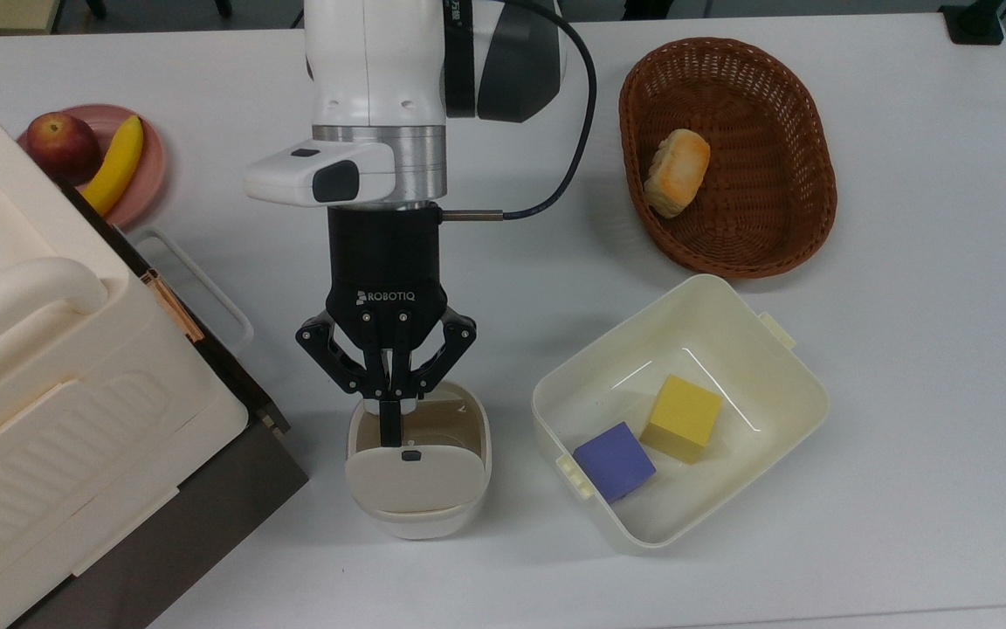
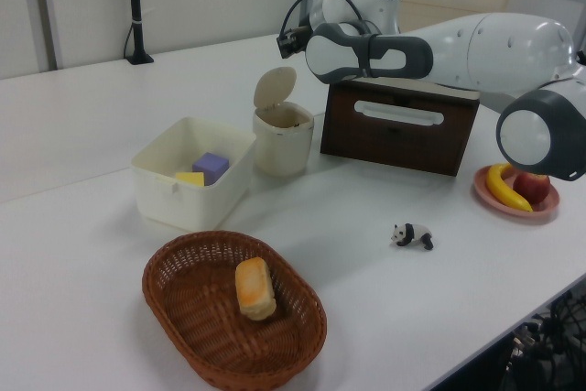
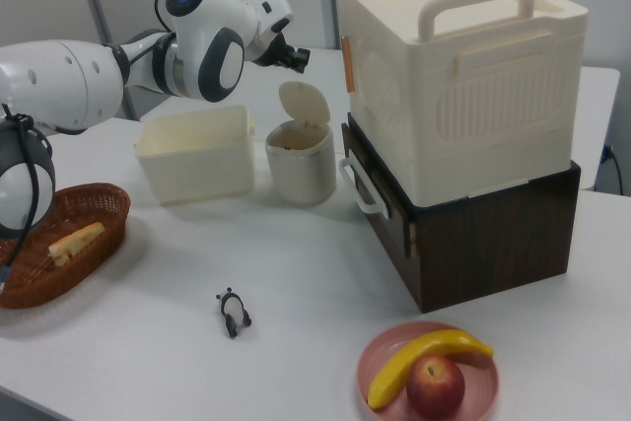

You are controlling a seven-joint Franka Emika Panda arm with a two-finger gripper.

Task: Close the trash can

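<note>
The trash can (image 1: 418, 476) sits near the front edge of the white table (image 1: 905, 349) in the top view, between the dark wooden box (image 1: 206, 498) on the top view's left and the tub (image 1: 782, 349) on the top view's right. It's a small cream plastic bin, smooth, rounded-square in outline. Its flat lid (image 1: 414, 479) is still up, standing close to upright on its hinge at the near side, with a little dark button (image 1: 411, 455) on it. In the left view the lid (image 2: 275, 87) reads as a rounded disc tipped back above the open mouth (image 2: 284, 116), and the brownish inside shows.

The hand (image 1: 392, 418) hangs right over the opening, black linkage fingers drawn together into one narrow tip that comes right up to the lid's top edge; whether it actually touches, I can't tell. It grips nothing.

The tub is glossy cream plastic with rounded corners, sitting at an angle, holding a purple block (image 1: 615, 460) and a yellow block (image 1: 683, 418).

On the top view's left, a big ribbed cream box (image 1: 49, 384) with a handle sits on top of the dark wooden one.

Farther back: a brown wicker basket (image 1: 782, 105), oval, with a bread roll (image 1: 676, 171) in it, and a pink plate (image 1: 149, 166) carrying a banana (image 1: 116, 163) and an apple (image 1: 62, 146). The right view also has a tiny panda figure (image 3: 234, 312) on the table.
</note>
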